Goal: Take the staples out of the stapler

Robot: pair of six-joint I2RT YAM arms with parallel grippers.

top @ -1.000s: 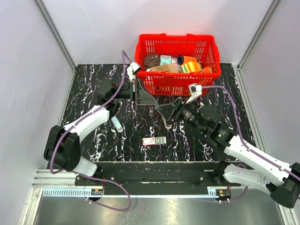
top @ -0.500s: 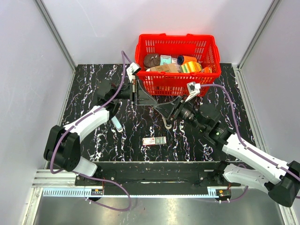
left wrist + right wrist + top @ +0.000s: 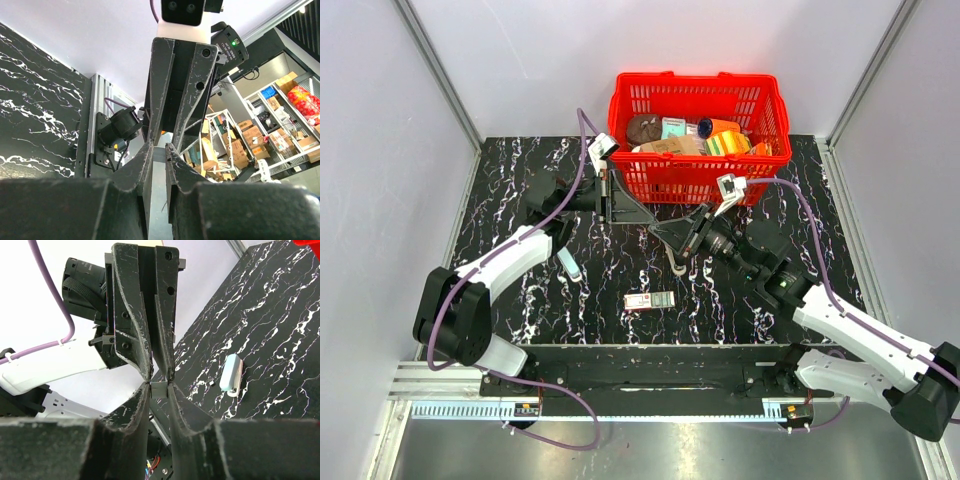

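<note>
My left gripper [image 3: 642, 218] and right gripper [image 3: 660, 230] meet tip to tip above the table's middle, in front of the basket. Both are shut on one small grey metal piece [image 3: 159, 155], which also shows in the right wrist view [image 3: 159, 390]. I cannot tell whether this piece is part of the stapler or a strip of staples. A small dark and silvery thing [image 3: 676, 264], possibly the stapler, shows just below the right gripper's fingers [image 3: 682, 236]. I cannot tell whether it hangs or lies on the table.
A red basket [image 3: 700, 178] full of goods stands right behind the grippers. A pale blue pill-shaped object [image 3: 568, 263] lies left of centre, also in the right wrist view [image 3: 231, 372]. A flat red-and-white box [image 3: 650, 300] lies near the front.
The right arm has shifted slightly left and towards the basket. The left gripper has barely moved. Both stay shut on the grey piece.
</note>
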